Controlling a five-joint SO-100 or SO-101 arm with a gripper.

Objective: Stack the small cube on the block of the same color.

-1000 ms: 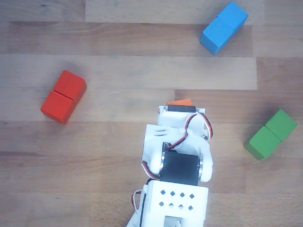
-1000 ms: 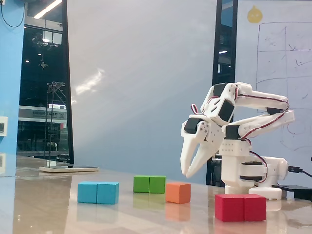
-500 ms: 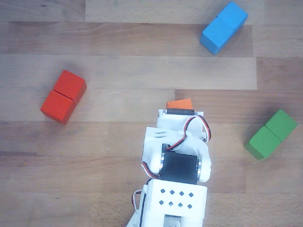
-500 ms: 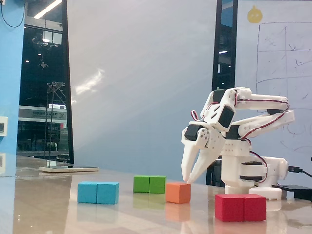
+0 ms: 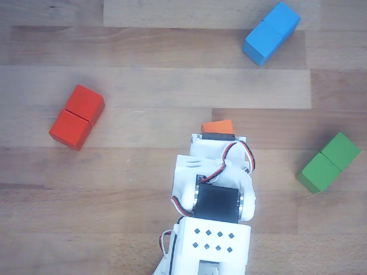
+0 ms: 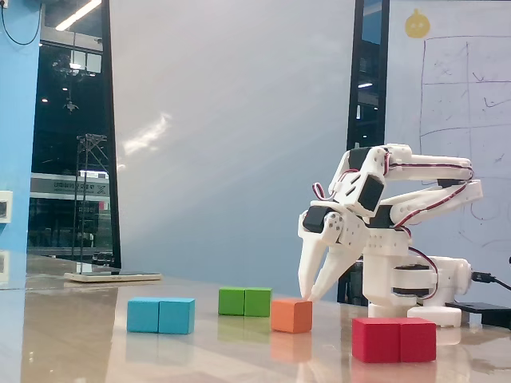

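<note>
Hovering at the small cube's (image 6: 291,315) top back edge, the claw (image 6: 308,294) was seen shut, empty; bare tabletop (image 5: 160,86) was left around the cube.

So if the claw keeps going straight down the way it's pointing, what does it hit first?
Most likely the orange cube. In the fixed view the claw points down with its tips right at the cube's top edge. Depth is unclear, so whether it passes the cube or lands on top can't be told.
</note>
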